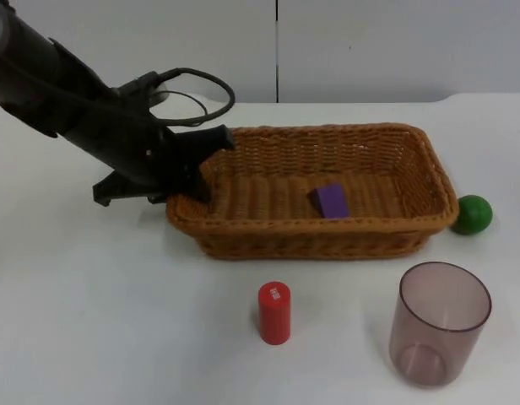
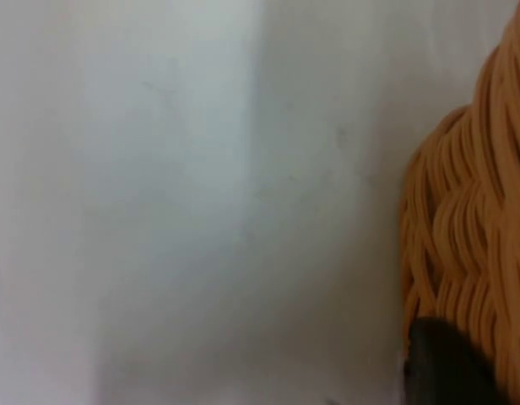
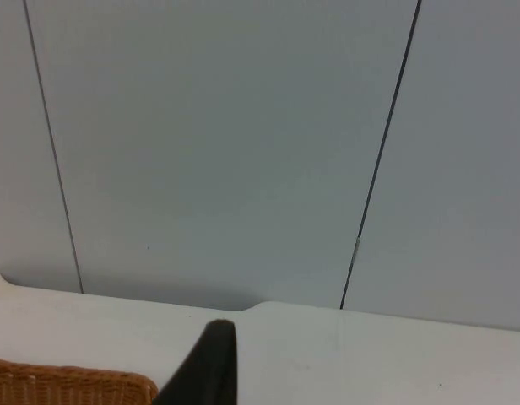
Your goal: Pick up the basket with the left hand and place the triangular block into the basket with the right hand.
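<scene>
Gripping the left end wall of the basket (image 1: 243,226), the left claw (image 1: 201,164) has one finger inside the wicker rim and the other outside, closed on the weave; the left wrist view has that wicker wall (image 2: 471,253) right against a black fingertip. That end hold suits carrying the basket while leaving its mouth open for a drop from above. The basket's long axis runs left to right across the worktop (image 1: 100,337).

The triangular block (image 1: 330,201), purple, already lies on the basket floor right of centre, its longer side running near to far. The task looks essentially done.

The right claw (image 3: 211,371) waits, aimed at the grey partition; I cannot tell whether it is open.
</scene>
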Robot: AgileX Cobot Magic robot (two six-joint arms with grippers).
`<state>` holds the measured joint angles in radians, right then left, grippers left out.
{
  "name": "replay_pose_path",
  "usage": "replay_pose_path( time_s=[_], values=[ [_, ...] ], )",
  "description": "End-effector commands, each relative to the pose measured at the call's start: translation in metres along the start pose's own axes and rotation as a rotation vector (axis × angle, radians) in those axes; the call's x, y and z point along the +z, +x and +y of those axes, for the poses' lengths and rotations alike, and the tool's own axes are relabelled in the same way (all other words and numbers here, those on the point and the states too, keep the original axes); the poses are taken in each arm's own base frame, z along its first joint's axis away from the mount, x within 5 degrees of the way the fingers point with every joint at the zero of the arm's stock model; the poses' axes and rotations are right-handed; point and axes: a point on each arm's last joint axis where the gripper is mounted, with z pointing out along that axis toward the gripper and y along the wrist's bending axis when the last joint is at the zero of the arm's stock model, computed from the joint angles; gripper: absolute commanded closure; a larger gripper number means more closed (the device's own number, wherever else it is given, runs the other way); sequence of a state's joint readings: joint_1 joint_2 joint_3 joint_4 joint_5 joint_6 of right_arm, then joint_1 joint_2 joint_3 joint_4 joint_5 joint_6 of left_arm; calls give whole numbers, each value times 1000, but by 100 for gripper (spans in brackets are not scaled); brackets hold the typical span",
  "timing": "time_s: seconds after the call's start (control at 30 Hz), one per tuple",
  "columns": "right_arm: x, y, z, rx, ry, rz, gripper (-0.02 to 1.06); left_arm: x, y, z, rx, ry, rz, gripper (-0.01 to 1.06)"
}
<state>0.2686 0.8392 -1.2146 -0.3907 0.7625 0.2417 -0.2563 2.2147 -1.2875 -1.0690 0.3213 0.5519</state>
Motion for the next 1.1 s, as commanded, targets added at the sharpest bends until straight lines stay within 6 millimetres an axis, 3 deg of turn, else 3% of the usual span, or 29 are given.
replay_pose_path(
  time_s=[0.0, 0.07, 0.1, 0.13, 0.17, 0.2, 0.5, 0.63, 0.67, 0.77, 0.8, 0.83, 0.93, 0.97, 1.07],
  values=[
    [-2, -2, -2, 2, 9, -23, 0, -2, 1, -8, -2, 20, 5, 84],
    [-2, -2, -2, 3, 7, -23, 0, -2, 3, -10, 9, 23, 14, 53],
    [-2, -2, -2, 3, 7, -23, 0, -2, 4, -10, 13, 24, 18, 44],
    [-2, -2, -2, 3, 7, -23, 0, -2, 4, -10, 13, 24, 18, 44],
    [-2, -2, -2, 3, 7, -23, 0, -4, 5, -13, 38, 38, 43, 16],
    [-2, -2, -2, 3, 7, -23, 0, -6, 5, -14, 55, 41, 52, 1],
    [-2, -2, -1, -4, 5, -22, 0, -42, -10, -29, 114, 26, -7, 0],
    [-2, -2, -1, -4, 5, -22, 0, -83, -22, -32, 249, -133, -58, 0],
    [-2, -2, -1, -4, 5, -22, 0, -83, -22, -32, 249, -133, -58, 0],
    [-2, -2, -1, -4, 5, -22, 0, -127, -28, -37, 318, -231, -110, 0],
    [-2, -2, -1, -4, 5, -22, 0, -127, -28, -37, 318, -231, -110, 0],
    [-2, -2, -1, -4, 5, -22, 0, -142, -27, -39, 332, -239, -139, 0],
    [-2, -1, -2, -4, 6, -17, 0, -189, -13, -45, 362, -214, -249, 0],
    [-2, -1, -2, -4, 6, -17, 0, -189, -13, -45, 362, -214, -249, 0],
    [-2, 1, -2, -4, 13, 11, 0, -241, 10, -48, 385, -182, -355, 0]
  ],
)
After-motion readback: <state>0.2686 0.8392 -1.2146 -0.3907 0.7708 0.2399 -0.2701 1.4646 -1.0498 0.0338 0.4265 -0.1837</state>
